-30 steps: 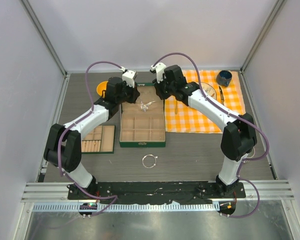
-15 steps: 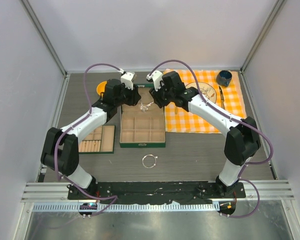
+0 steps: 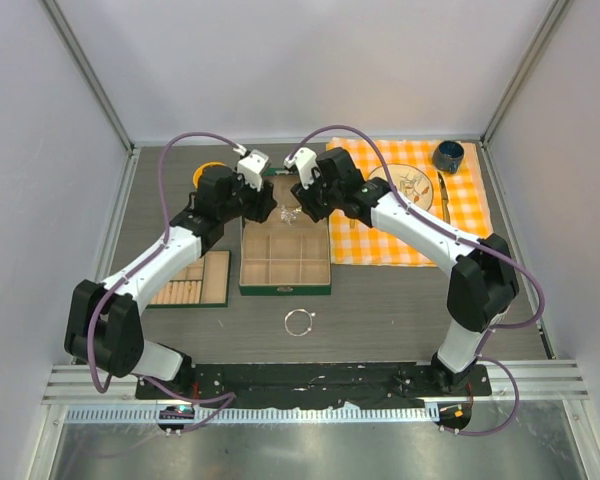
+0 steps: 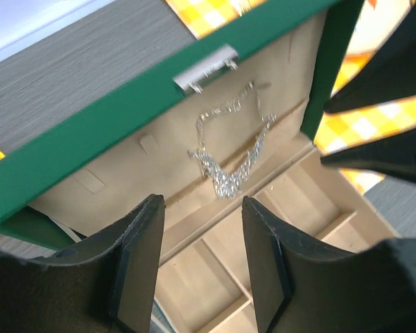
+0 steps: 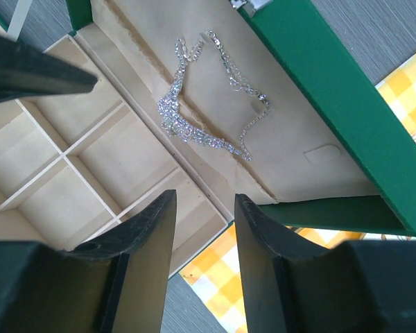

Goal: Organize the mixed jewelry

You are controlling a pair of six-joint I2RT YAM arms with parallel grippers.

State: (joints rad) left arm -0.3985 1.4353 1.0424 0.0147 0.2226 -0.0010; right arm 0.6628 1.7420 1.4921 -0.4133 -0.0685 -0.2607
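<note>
You are holding both pincers spread and empty over the green hinged jewellery box (image 3: 285, 289), the left gripper (image 4: 202, 211) and the right gripper (image 5: 204, 207) facing each other across its opened lid. The fine sparkling silver chain necklace (image 4: 229, 156) (image 5: 201, 118) is lying on the lid's beige lining, straight ahead of either gap, its thick middle toward the hinge and its thin ends trailing toward the clasp edge. Neither arm is looking clearly nearer, I judge. The thin round silver bangle (image 3: 298, 321) is lying apart, off the box's front edge

The necklace (image 5: 194, 130) lies on the open lid (image 5: 298, 121) (bangle (image 3: 289, 322) before the box (image 3: 285, 289)).
</note>
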